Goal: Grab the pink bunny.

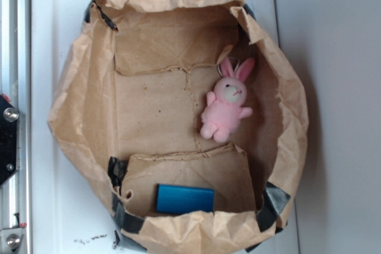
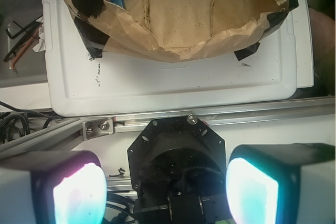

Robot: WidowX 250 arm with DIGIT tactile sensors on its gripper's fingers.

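**Soft toy, clear grip at the body**

Bunny lay face up on the floor of a crumpled brown paper bag, toward the right side and about midway between the near and far walls, head pointing far and feet near. A small metal ring sat between its ears. It looked light, squashy and unlikely to slip or break; I judged the plump body below the head the best place to pinch, since the ears and ring were thin and floppy. A blue block rested well apart from it, at the near wall.

The overhead view showed the whole toy and the block but no claw at all. The wrist view showed the claw with its two fingers spread wide and nothing between them, held above the robot's base, well short of the bag. There only a pink sliver at the top edge, probably the toy's feet, was visible. The white tray under the bag showed in both.
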